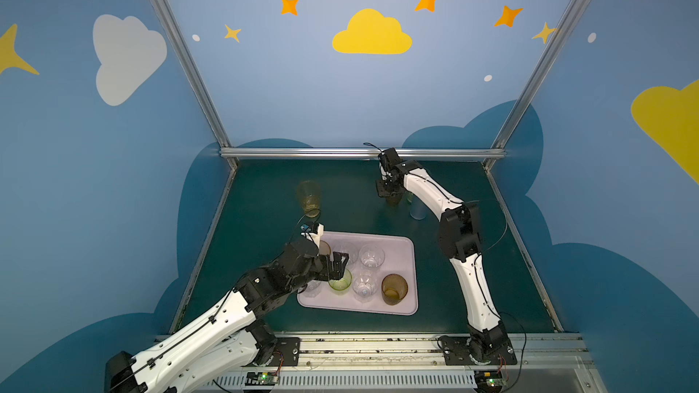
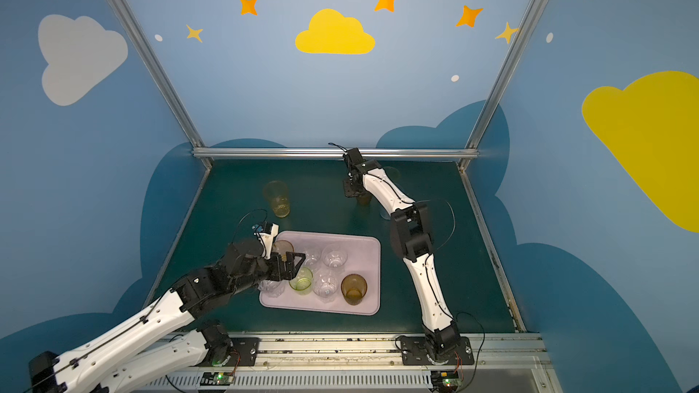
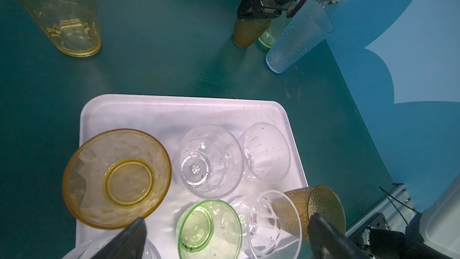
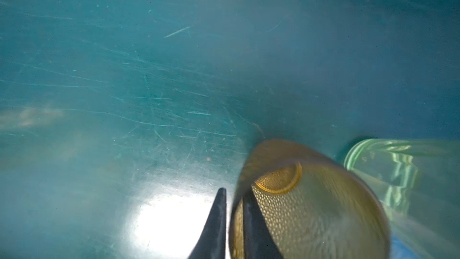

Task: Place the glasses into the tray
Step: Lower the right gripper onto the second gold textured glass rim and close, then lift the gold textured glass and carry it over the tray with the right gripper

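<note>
- Your desk (image 1: 264,198) carries everything. Four glasses are not yet in the tray and stand on it toward the far side.
- The tray (image 1: 398,255) lies in the middle, nearer the arm bases. Seven short glasses stand upright on it in two close rows, which I judge is meant to leave room for the rest.
- The tall yellow glass (image 1: 310,198) stands alone at the far left. The tall blue glass (image 1: 418,210) and tall green glass (image 4: 398,170) crowd just beside the dotted brown glass (image 4: 311,208).
- That dotted brown glass stands upright on the desk, well apart from the tray. Your right end effector (image 4: 235,193) pinches its wall, one finger inside the rim and one outside. That is likely because the neighbours leave too little room to straddle the whole glass.
- In the tray, the short green glass (image 1: 339,282) sits beneath your left end effector (image 3: 227,219). It hangs spread wide and empty, probably so its fingers clear the rims below.
</note>
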Action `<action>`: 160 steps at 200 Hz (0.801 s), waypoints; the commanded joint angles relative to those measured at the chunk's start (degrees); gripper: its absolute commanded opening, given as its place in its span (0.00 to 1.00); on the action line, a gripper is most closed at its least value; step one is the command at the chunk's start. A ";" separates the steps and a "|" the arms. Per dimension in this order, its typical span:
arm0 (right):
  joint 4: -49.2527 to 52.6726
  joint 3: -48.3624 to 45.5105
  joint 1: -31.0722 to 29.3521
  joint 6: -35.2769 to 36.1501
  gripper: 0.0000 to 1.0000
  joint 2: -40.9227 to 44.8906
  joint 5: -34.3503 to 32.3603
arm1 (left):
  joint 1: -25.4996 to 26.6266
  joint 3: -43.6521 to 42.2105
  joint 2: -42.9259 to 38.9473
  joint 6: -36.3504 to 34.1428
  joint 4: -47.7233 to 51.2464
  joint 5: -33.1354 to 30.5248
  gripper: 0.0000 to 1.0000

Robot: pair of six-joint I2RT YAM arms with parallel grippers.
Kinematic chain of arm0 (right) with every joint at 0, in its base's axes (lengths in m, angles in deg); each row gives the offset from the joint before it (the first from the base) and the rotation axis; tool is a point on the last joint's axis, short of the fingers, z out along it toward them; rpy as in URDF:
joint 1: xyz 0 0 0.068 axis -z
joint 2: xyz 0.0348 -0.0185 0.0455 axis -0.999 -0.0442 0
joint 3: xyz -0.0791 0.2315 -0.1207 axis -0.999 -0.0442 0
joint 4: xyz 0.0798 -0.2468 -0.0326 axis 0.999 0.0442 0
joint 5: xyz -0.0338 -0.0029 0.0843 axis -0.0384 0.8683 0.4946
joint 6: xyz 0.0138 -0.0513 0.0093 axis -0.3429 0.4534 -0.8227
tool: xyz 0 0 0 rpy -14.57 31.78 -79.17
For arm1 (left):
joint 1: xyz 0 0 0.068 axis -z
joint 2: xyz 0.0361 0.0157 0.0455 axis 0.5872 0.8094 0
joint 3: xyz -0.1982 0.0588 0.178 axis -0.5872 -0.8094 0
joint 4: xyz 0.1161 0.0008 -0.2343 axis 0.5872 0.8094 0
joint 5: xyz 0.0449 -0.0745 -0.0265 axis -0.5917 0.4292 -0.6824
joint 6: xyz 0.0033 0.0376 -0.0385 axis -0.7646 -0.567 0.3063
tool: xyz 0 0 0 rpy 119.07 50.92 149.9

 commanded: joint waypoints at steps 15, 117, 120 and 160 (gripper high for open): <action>0.57 1.70 0.17 -0.51 0.07 -1.31 1.13 | -0.20 0.83 0.82 -0.24 -0.32 -0.84 1.00; 2.57 0.37 -3.57 -2.20 0.00 3.33 4.11 | -0.20 1.21 -1.58 -0.83 0.83 -3.06 1.00; 2.49 0.09 -3.83 -2.16 0.00 3.67 4.21 | -0.12 1.12 -1.82 -0.77 0.76 -2.98 1.00; -0.09 -4.23 -6.45 -2.19 0.00 8.76 5.16 | -0.20 1.75 -2.64 0.64 2.23 -4.11 1.00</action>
